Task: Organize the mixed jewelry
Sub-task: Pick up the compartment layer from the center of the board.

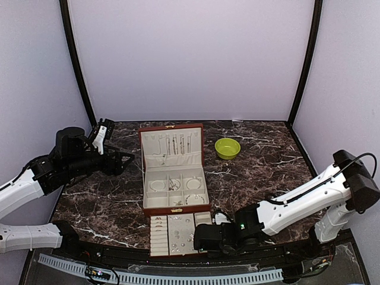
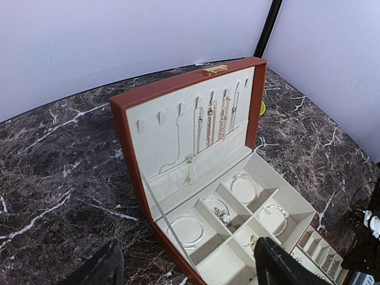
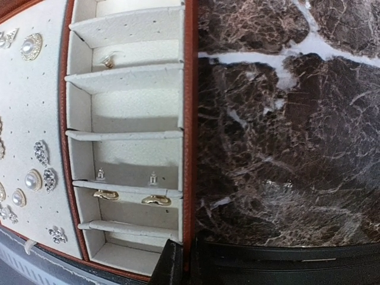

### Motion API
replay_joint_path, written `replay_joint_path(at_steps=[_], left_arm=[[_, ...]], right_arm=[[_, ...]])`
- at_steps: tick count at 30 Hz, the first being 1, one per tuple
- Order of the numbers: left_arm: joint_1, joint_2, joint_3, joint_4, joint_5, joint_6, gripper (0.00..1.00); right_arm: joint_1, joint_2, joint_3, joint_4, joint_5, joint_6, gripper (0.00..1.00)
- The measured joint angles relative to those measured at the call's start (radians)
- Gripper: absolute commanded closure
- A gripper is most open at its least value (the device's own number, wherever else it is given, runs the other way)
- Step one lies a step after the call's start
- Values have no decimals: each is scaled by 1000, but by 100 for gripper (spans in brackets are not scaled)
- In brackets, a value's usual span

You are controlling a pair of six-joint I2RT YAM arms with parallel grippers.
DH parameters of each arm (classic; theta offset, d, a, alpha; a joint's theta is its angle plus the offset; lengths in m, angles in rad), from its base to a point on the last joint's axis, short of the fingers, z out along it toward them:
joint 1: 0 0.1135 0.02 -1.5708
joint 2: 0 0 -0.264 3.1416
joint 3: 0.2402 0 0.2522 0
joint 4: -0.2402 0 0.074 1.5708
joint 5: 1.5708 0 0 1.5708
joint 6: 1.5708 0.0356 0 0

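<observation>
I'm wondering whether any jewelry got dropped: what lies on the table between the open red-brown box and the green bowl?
Nothing. The top view shows only bare dark marble table between the box and the green bowl.

An open reddish-brown box (image 1: pixel 151 142) and a green bowl (image 1: pixel 227 148) stand on the marble table (image 1: pixel 261 172).

Seen from above, a reddish-brown box (image 1: pixel 143 190) sits open at mid-table, its raised lid (image 1: pixel 151 142) walling off the back. A cream tray (image 1: pixel 153 243) lies just in front of it at the near edge. The right gripper (image 1: pixel 205 236) is at the tray's right edge, with the right arm (image 1: pixel 291 211) stretched low across the lower right. The marble table (image 1: pixel 261 172) is bare at centre right, in front of a green bowl (image 1: pixel 227 148). It is also bare at lower left, beneath the raised left arm (image 1: pixel 71 160).
</observation>
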Motion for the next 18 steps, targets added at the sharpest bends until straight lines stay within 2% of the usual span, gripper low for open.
replay_joint_path(at_steps=[12,18], left_arm=[[0,0,0,0,2,0,22],[0,0,0,0,2,0,22]], right_arm=[[0,-13,5,-80,5,2,100],[0,-131,-86,-103,9,8,100]])
